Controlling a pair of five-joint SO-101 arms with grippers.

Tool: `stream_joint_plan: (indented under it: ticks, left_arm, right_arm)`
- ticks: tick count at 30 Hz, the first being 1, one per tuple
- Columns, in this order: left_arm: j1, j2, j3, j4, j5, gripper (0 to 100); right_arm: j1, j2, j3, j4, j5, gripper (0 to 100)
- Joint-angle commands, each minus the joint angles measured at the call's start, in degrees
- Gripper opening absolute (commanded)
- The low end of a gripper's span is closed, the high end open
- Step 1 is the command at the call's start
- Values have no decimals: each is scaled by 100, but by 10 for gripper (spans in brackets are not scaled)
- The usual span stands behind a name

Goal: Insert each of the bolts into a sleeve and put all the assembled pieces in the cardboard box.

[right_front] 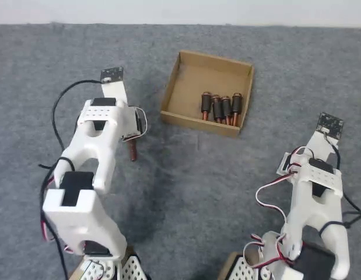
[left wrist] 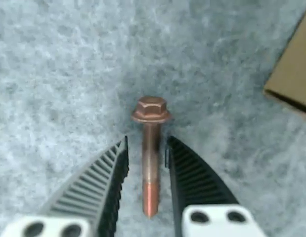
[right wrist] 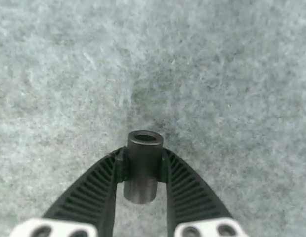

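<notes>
Left jaws open around copper hex-headed bolt (left wrist: 151, 148), right jaws gripping dark hollow sleeve (right wrist: 144, 165)

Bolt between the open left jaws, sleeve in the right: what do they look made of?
The bolt looks like copper-coloured metal, with a smooth sheen on shank and hex head; plated or solid, can't tell. The sleeve is a dark grey, matte hollow tube; blackened metal or plastic, unclear.

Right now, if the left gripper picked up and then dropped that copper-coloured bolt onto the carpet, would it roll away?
Probably not far. The bolt looks like rigid metal, likely heavy for its size, so it should drop straight. Its round shank could roll, but the wider flanged head would probably curve its path, and the fuzzy carpet should damp it.
</notes>
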Motion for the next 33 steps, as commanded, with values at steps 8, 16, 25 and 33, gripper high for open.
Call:
stream_joint_plan:
  ticks: [8,16,25,33]
  left_arm:
    - [-26,264,-620,-18,79,74]
    - [-132,1037,-1596,624,70,73]
    - [-105,993,-1578,738,-229,10]
    - [-633,-18,-681,-237,-316,10]
  right_arm:
    - [40,-66,-53,-40,70,7]
    - [40,-66,-53,31,70,7]
    - [31,-66,-53,-4,70,7]
    - [-84,-66,-79,-31,70,7]
